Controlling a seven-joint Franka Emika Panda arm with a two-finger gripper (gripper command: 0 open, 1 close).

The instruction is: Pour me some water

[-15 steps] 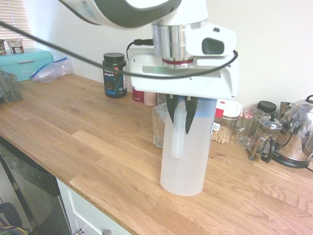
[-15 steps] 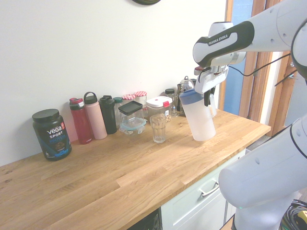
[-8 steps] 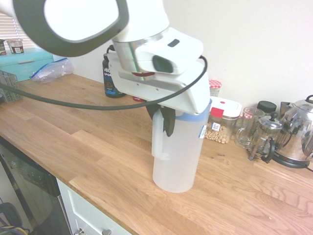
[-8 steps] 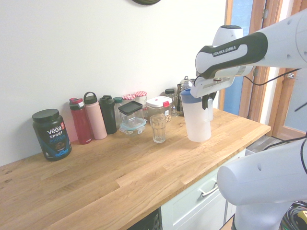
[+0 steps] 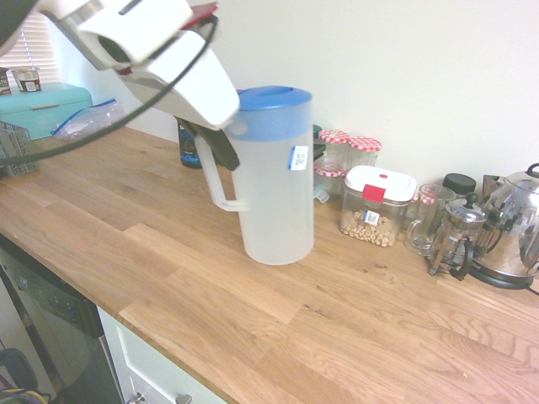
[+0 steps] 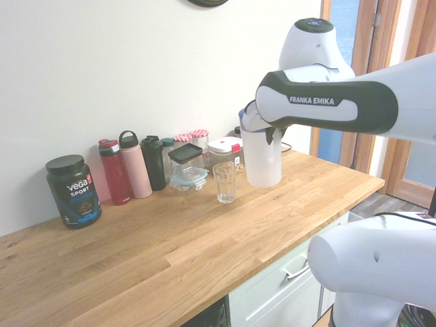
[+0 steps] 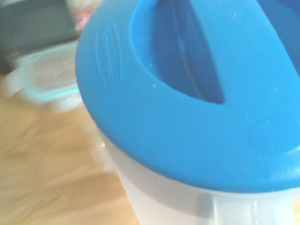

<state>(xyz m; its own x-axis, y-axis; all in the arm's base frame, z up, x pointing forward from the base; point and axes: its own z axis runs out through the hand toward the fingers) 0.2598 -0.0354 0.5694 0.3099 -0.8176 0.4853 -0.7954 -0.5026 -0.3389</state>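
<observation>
Carrying the pitcher (image 5: 274, 181) by its handle, the gripper (image 5: 221, 151) is clamped shut on it, held upright just off the wooden counter (image 5: 168, 278), beside the empty glass (image 6: 224, 182) on its right in the second exterior view. Risks as judged: the blue lid (image 7: 187, 93) may not be seated for pouring; a fast tilt could overshoot the narrow glass; a handle-only grip could let the pitcher swing. Kitchen worktop, white wall, bottles and jars (image 6: 197, 139) lined along the far edge
</observation>
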